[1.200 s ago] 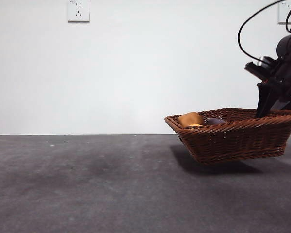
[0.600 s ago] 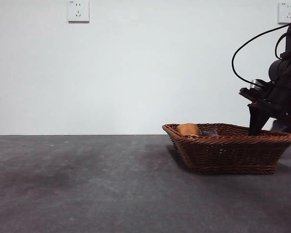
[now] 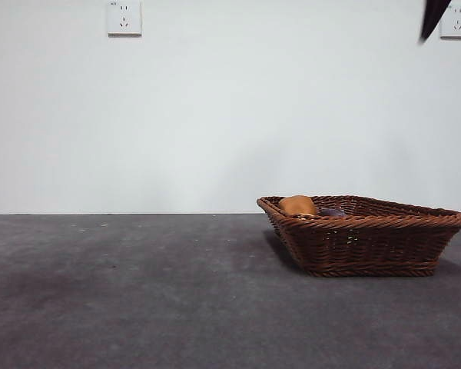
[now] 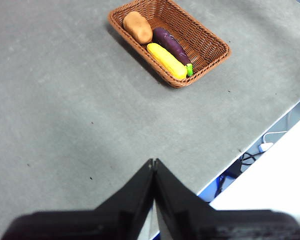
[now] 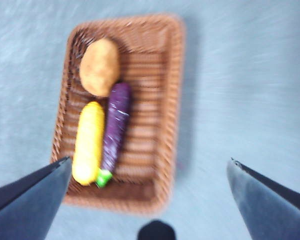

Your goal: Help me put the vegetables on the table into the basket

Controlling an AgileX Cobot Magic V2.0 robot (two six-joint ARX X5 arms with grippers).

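While the basket (image 3: 365,234) wall hides the corn (image 4: 166,60), the potato (image 3: 298,205) peeks out.

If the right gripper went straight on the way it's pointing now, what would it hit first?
Probably the dark brown woven wicker basket, or the slim purple eggplant lying inside it. The open right gripper points down at it from above; depth is unclear in the blurred wrist view.

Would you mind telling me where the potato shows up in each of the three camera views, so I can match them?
Front view: the potato peeks over the basket's near-left rim, right of centre.
Left wrist view: it lies at one end of the basket, next to the corn and eggplant.
Right wrist view: the potato is blurred, at the end away from the jaws.
Shared landmark: the basket.
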